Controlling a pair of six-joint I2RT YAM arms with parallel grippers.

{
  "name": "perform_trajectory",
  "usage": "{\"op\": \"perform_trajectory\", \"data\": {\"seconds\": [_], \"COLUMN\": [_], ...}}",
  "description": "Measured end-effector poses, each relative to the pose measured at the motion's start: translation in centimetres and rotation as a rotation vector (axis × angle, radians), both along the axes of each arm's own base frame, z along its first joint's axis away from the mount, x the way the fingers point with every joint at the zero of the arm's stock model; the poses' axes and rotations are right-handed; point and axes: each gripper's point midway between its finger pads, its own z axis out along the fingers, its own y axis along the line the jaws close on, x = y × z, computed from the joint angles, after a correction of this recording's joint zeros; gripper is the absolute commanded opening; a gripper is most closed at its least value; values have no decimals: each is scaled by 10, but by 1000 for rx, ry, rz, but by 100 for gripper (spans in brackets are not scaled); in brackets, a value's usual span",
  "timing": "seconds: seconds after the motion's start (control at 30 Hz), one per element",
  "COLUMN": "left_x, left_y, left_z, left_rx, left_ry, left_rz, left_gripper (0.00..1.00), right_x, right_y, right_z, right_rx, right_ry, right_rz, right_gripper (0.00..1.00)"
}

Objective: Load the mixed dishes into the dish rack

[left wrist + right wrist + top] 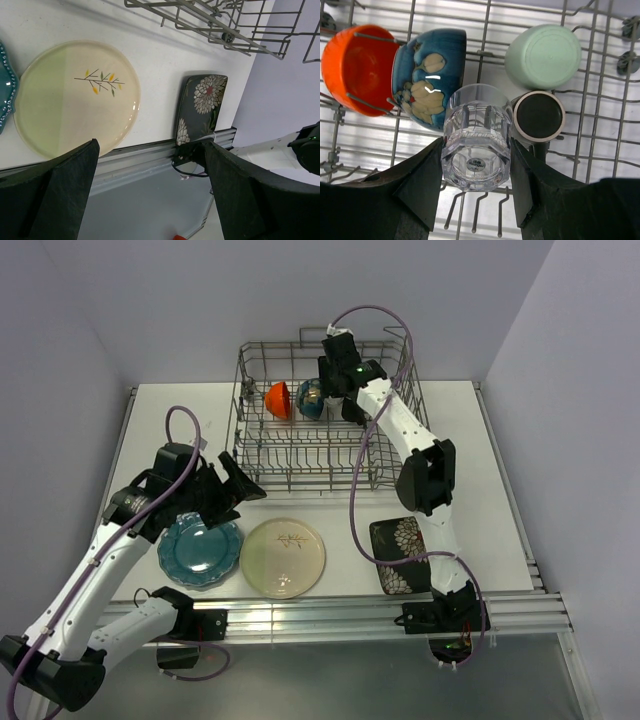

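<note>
In the right wrist view my right gripper (476, 150) is shut on the clear glass (477, 125), held bottom-up over the tines of the dish rack (600, 90). Inside the rack sit the red-orange bowl (355, 67), the dark blue-patterned bowl (427, 75), the pale green cup (543, 56) and the black mug (538, 116), upside down. On the table in front of the rack (240, 400) lie the teal scalloped plate (200, 550), cream round plate (283, 557) and black square floral plate (400, 555). My left gripper (240, 485) hangs open and empty above the table between the rack and these plates.
A metal rail (330, 615) runs along the table's near edge, just below the plates. Grey walls close in on the left, back and right. My right arm (425, 475) stretches over the rack's right corner.
</note>
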Motion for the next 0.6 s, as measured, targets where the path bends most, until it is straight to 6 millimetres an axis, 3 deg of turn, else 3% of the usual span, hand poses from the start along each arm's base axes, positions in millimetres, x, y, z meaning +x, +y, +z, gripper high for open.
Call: {"op": "perform_trajectory", "data": {"seconds": [0.6], "left_x": [1], "left_y": [1], "left_z": [-3], "left_rx": [6], "left_ry": [12], "left_rz": [4], "left_gripper": [94], "right_x": [0], "right_y": [-4], "right_z": [-7], "right_rx": [70], "right_ry": [19], "right_rz": [-29], "right_gripper": [0]}}
